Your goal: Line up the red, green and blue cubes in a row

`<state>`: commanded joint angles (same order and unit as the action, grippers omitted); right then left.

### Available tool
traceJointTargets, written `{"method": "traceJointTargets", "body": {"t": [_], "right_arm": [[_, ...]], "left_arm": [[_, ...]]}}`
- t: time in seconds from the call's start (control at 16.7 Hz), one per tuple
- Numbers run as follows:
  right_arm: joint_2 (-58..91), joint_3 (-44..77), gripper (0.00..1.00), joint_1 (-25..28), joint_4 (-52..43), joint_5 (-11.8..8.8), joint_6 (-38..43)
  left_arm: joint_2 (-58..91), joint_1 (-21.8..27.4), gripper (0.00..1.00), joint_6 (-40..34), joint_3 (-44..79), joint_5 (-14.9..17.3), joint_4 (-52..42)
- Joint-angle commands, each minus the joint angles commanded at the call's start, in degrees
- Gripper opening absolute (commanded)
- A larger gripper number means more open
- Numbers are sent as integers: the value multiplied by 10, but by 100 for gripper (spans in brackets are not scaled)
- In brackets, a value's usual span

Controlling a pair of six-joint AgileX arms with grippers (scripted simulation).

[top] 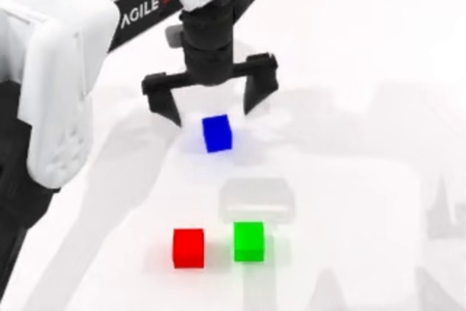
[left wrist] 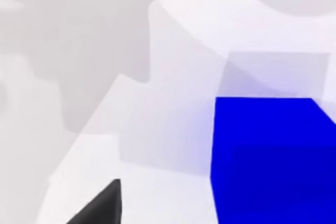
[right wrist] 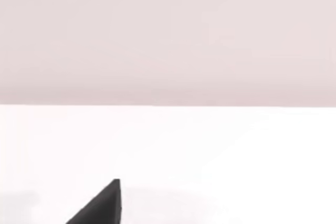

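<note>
The blue cube (top: 217,134) sits on the white table near the middle, tilted slightly. My left gripper (top: 213,111) hangs open just behind and over it, one black finger (top: 169,107) to its left and one to its right, neither touching it. In the left wrist view the blue cube (left wrist: 273,166) fills one corner, beside a dark fingertip (left wrist: 102,208). The red cube (top: 188,247) and green cube (top: 249,241) stand side by side near the front, a small gap between them. My right arm is outside the top view; its wrist view shows one fingertip (right wrist: 102,205) over bare table.
The left arm's white body (top: 51,85) covers the table's back left. Soft grey shadows lie around the cubes. The table's far edge meets a pale wall (right wrist: 168,35) in the right wrist view.
</note>
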<state>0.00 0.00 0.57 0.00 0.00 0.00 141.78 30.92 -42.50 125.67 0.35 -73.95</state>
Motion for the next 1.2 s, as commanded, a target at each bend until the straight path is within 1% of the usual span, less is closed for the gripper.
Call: {"method": "traceJointTargets", "body": {"t": [0.18,0.3,0.6,1.2], "right_arm": [[0,0,100,0,0,0,0],[0,0,100,0,0,0,0],[0,0,100,0,0,0,0],[0,0,100,0,0,0,0]], "left_arm": [[11,-1,100,1,-62,0,79],[16,-1,100,1,-91,0,110],[19,-1,100,1,-99,0,118],[19,-1,25,1,-99,0,118]]}}
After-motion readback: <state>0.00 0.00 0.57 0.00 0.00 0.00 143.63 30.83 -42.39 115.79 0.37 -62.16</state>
